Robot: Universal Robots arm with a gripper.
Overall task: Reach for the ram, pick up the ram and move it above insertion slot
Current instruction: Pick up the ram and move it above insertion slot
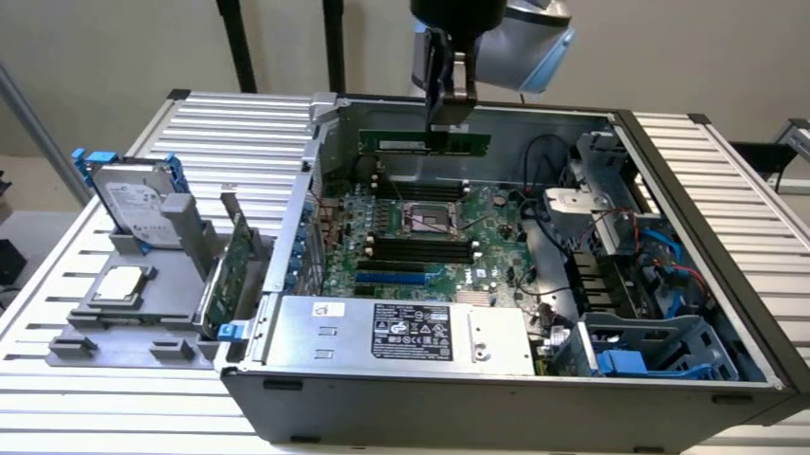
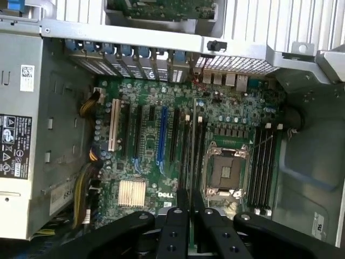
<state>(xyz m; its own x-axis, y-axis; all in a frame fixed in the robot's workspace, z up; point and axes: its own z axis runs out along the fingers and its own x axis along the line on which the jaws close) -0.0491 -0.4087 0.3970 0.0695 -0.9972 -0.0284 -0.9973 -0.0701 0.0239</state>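
In the exterior view the ram [image 1: 405, 142], a thin green stick, hangs level above the open computer case, near its far wall. My gripper [image 1: 450, 121] comes straight down from above and is shut on the ram's upper edge, right of its middle. Below it lie the motherboard [image 1: 418, 223] and its black insertion slots [image 1: 415, 248], on both sides of the CPU socket [image 1: 428, 218]. In the wrist view the black fingers [image 2: 173, 226] meet close together over the slots [image 2: 191, 151] beside the socket [image 2: 223, 172]; there the ram is edge-on and hard to make out.
A power supply [image 1: 405, 332] covers the case's near side, and a blue drive cage [image 1: 658, 351] fills its near corner on the exterior view's right. Outside, on the exterior view's left, a grey stand [image 1: 127, 318] holds a larger green expansion card [image 1: 228, 275], a hard drive [image 1: 133, 204] and a CPU [image 1: 120, 282].
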